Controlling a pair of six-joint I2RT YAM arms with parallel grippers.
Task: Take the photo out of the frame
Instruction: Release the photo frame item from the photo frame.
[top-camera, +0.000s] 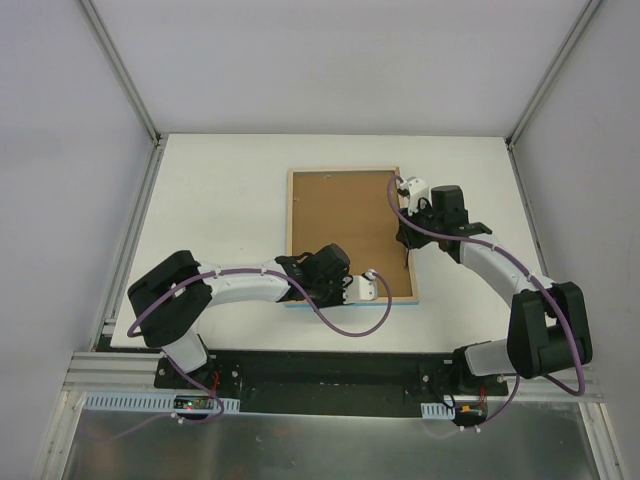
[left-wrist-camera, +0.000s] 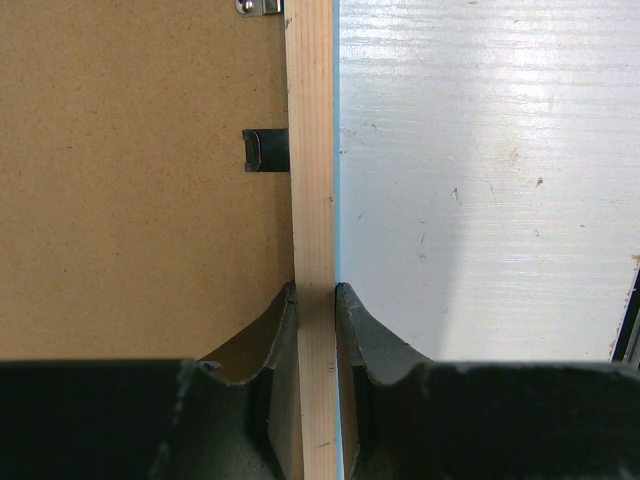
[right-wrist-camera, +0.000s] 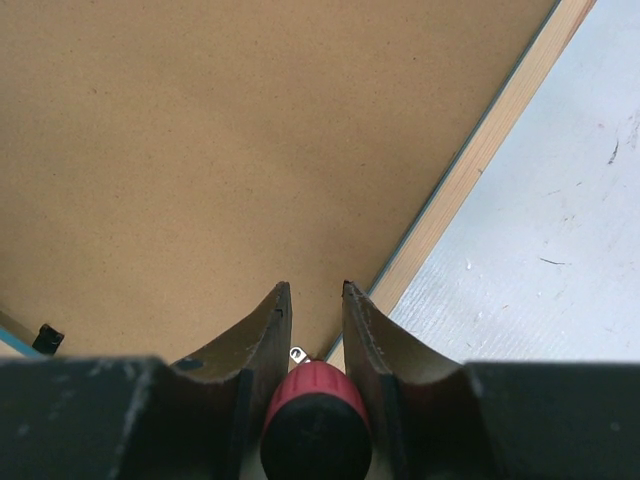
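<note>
We clamp our left gripper (left-wrist-camera: 315, 300), jaws nearly closed, on the pale wooden rim of the face-down frame (left-wrist-camera: 312, 150). Straight ahead along that rim sits a black metal clip (left-wrist-camera: 265, 150). Our right gripper (right-wrist-camera: 312, 295), narrowly parted, holds a red-handled screwdriver (right-wrist-camera: 315, 420) over smooth brown fibreboard (right-wrist-camera: 220, 150). The photo lies hidden underneath both.

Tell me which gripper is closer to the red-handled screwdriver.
Right. The right gripper holds the screwdriver; the left gripper, apart from it, pinches the frame at its near rim.
</note>
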